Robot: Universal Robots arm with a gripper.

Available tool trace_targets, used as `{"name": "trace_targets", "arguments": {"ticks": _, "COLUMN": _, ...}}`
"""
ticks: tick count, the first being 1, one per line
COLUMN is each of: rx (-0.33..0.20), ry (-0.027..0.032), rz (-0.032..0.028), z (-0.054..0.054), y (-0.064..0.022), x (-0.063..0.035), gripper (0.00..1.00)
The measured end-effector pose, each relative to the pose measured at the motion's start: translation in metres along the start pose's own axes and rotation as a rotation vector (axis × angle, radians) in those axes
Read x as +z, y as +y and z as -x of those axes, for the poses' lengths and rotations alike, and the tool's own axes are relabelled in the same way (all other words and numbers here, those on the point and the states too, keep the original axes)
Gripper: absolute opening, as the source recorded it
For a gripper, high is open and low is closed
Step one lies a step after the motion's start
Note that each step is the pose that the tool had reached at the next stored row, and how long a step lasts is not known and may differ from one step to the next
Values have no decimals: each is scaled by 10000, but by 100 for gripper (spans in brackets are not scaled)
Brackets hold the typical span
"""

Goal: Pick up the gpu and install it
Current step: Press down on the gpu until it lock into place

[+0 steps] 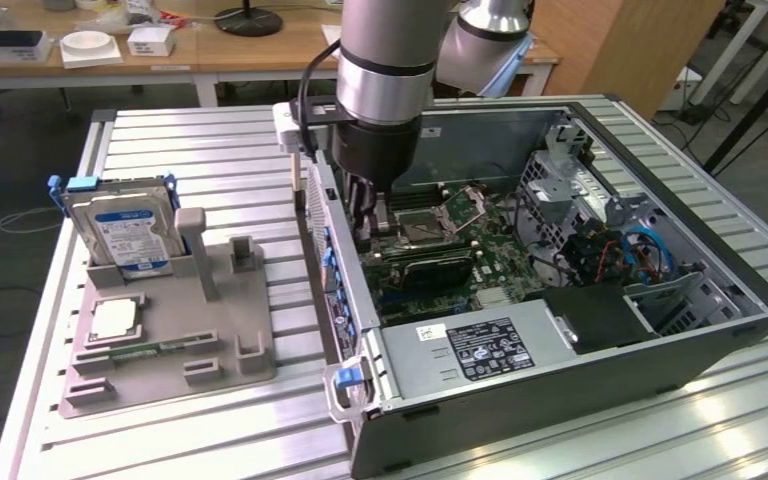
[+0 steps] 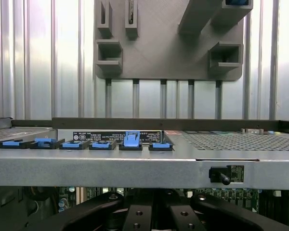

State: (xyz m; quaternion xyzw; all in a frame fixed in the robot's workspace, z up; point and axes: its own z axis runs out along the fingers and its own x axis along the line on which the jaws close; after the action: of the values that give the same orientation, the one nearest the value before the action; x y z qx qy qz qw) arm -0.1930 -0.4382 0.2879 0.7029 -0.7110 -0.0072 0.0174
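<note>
Exterior view: the gripper point(image 1: 363, 232) reaches down inside the open computer case point(image 1: 704, 330), close to its rear wall, a spot that suits seating a card with its bracket against that wall. Directly below and beside it, a dark card stands on the case's motherboard point(image 1: 498, 250); I take this for the gpu point(image 1: 424, 265). Outside the case, beyond its rear wall, a grey holder point(image 1: 224, 340) carries one hard drive point(image 1: 124, 235) upright, one processor point(image 1: 113, 320) lying flat and one memory stick point(image 1: 157, 349).

Wrist view: the gripper point(image 2: 151, 219) has its fingers drawn tight together. Whether the card's edge sits between them I cannot tell. Six blue clips point(image 2: 102, 144) line the case's rear wall, one of them raised.
</note>
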Motion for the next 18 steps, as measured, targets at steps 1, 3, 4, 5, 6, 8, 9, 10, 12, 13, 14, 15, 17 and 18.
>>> {"name": "trace_targets", "arguments": {"ticks": 1, "rx": 0, "ry": 1, "rz": 1, "z": 0, "y": 0, "x": 0, "gripper": 11}}
{"name": "trace_targets", "arguments": {"ticks": 3, "rx": 0, "ry": 0, "rz": 0, "z": -2, "y": 1, "x": 0, "gripper": 11}}
{"name": "trace_targets", "arguments": {"ticks": 4, "rx": 0, "ry": -1, "rz": 0, "z": -4, "y": 1, "x": 0, "gripper": 11}}
{"name": "trace_targets", "arguments": {"ticks": 5, "rx": 0, "ry": -1, "rz": 1, "z": -6, "y": 1, "x": 0, "gripper": 11}}
{"name": "trace_targets", "arguments": {"ticks": 6, "rx": -1, "ry": -1, "rz": 0, "z": -8, "y": 1, "x": 0, "gripper": 11}}
{"name": "trace_targets", "arguments": {"ticks": 8, "rx": -2, "ry": -1, "rz": 0, "z": -15, "y": 0, "x": 0, "gripper": 11}}
{"name": "trace_targets", "arguments": {"ticks": 9, "rx": -2, "ry": 1, "rz": 0, "z": -19, "y": 0, "x": 0, "gripper": 11}}
{"name": "trace_targets", "arguments": {"ticks": 10, "rx": -2, "ry": 1, "rz": 1, "z": -22, "y": 1, "x": 0, "gripper": 11}}
{"name": "trace_targets", "arguments": {"ticks": 12, "rx": -1, "ry": 0, "rz": 1, "z": -24, "y": 1, "x": 0, "gripper": 11}}
{"name": "trace_targets", "arguments": {"ticks": 13, "rx": -2, "ry": 0, "rz": 1, "z": -25, "y": 0, "x": 0, "gripper": 11}}
{"name": "trace_targets", "arguments": {"ticks": 14, "rx": -3, "ry": 0, "rz": 0, "z": -26, "y": 0, "x": 0, "gripper": 11}}
{"name": "trace_targets", "arguments": {"ticks": 15, "rx": -2, "ry": 1, "rz": 0, "z": -26, "y": 2, "x": 0, "gripper": 11}}
{"name": "trace_targets", "arguments": {"ticks": 17, "rx": 2, "ry": 1, "rz": -1, "z": -27, "y": 5, "x": 1, "gripper": 11}}
{"name": "trace_targets", "arguments": {"ticks": 18, "rx": 3, "ry": 0, "rz": 1, "z": -27, "y": 5, "x": 3, "gripper": 11}}
